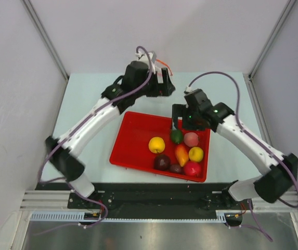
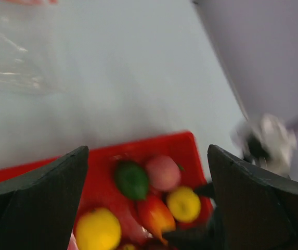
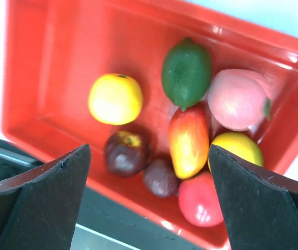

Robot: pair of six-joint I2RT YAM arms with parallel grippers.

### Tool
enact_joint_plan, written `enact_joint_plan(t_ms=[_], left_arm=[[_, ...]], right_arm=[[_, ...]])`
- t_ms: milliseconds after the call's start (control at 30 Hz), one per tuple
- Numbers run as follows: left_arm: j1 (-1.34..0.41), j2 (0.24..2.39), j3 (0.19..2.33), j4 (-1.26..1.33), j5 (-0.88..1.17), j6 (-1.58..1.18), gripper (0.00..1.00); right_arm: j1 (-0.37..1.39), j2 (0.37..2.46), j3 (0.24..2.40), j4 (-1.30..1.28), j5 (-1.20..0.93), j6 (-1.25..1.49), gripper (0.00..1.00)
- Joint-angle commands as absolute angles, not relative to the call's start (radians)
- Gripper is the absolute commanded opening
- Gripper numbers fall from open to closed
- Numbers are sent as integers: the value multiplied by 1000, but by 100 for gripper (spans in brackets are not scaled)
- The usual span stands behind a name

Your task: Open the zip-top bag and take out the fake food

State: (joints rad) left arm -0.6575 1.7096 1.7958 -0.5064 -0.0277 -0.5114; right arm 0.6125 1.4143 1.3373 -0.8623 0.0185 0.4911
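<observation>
Left wrist: bag (image 2: 8, 52), clear crinkly film, blurred, sits upper left of frame, beyond the spread left claw (image 2: 147, 151) and seemingly not gripped. Right wrist: right claw (image 3: 149, 148) spread wide over glossy red tray (image 3: 44, 41); food (image 3: 189, 140), smooth rounded plastic pieces, clustered centre-right.

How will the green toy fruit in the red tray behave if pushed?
The green fruit is rounded and oval, so it would likely roll or pivot rather than slide. Its glossy skin looks smooth, so a grip may slip. It seems to touch the pink fruit, which would probably be nudged too.
</observation>
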Motion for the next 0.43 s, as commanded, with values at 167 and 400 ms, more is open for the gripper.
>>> enact_joint_plan(t_ms=[167, 400], left_arm=[[-736, 768, 1080, -285, 184, -463, 99], [-736, 385, 874, -183, 231, -606, 100]], right_arm=[[638, 956, 1244, -910, 141, 667, 100], [643, 631, 1213, -846, 71, 712, 100]])
